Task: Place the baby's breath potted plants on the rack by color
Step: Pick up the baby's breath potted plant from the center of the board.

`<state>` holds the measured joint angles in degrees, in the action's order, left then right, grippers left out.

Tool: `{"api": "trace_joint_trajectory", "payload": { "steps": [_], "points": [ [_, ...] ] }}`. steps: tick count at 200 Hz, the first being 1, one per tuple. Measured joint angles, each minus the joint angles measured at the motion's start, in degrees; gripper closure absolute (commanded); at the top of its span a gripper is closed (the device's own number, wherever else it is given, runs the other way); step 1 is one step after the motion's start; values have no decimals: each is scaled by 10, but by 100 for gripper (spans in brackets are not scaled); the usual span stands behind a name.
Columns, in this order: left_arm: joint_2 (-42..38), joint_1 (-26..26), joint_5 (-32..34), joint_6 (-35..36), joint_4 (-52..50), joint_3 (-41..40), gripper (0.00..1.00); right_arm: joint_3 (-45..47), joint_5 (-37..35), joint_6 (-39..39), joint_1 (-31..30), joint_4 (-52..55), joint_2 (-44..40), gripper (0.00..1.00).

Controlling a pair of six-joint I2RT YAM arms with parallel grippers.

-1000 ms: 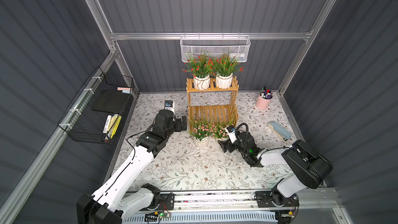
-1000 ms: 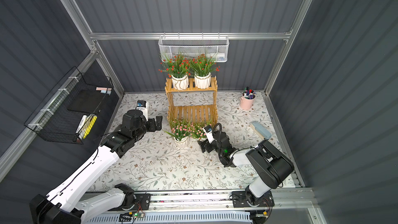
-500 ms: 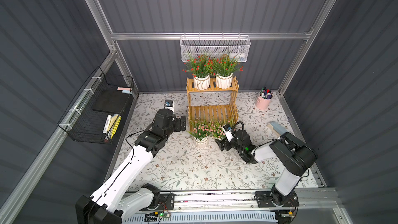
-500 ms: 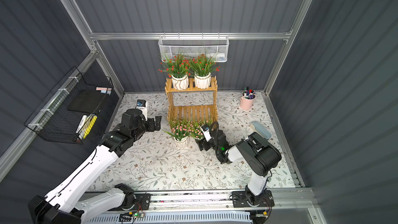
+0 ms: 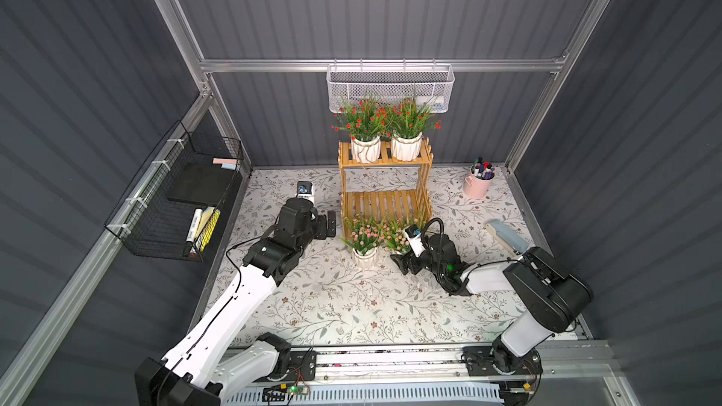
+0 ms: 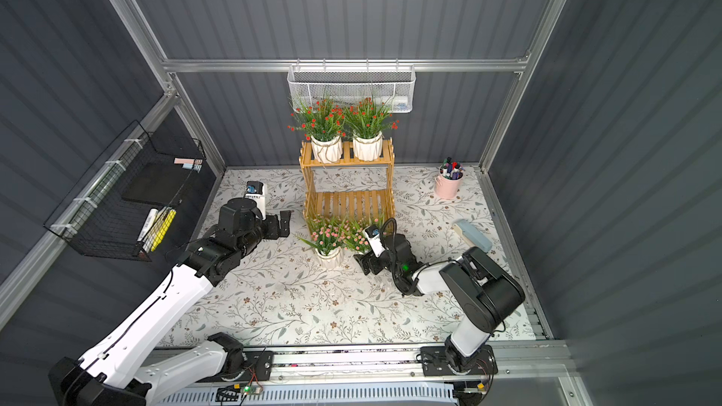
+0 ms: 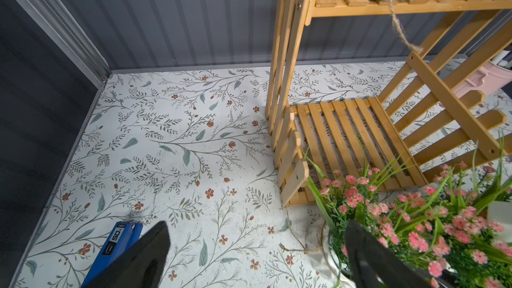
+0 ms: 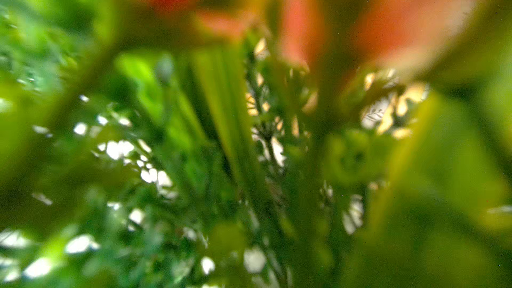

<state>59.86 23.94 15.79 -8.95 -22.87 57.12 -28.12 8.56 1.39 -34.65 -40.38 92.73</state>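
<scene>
Right gripper (image 5: 402, 264) low at one pink plant (image 5: 392, 236), open or closed unclear through leaves; a lift may topple the second pink plant (image 5: 363, 235) tangled beside it; left gripper (image 5: 327, 224) gapes empty.

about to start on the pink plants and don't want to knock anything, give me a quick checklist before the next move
1. Rack lower tier free: ok, bare slats.
2. Red plants together on the top tier: ok.
3. Left pink plant upright on the table: ok.
4. Right gripper hold on the right pink plant: cannot tell; the pot is hidden and the right wrist view shows only blurred leaves.
5. Left gripper open and holding nothing: ok, beside the rack.
</scene>
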Motion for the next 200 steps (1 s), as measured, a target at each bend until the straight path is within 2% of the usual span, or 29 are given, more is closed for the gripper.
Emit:
{"api": "trace_joint_trajectory", "payload": {
  "steps": [42, 94, 135, 200],
  "points": [
    [-13, 0, -2, 0, 0, 0, 1, -19, -24, -14, -3, 89, -76, 24],
    [-3, 0, -19, -4, 1, 0, 1, -109, -102, -40, -3, 200, -116, 21],
    [-2, 0, -40, -13, 5, 0, 1, -199, -152, -43, -3, 226, -66, 21],
    [-3, 0, -52, -20, 10, -1, 1, -306, -191, -55, 1, 244, 79, 20]
  ]
}}
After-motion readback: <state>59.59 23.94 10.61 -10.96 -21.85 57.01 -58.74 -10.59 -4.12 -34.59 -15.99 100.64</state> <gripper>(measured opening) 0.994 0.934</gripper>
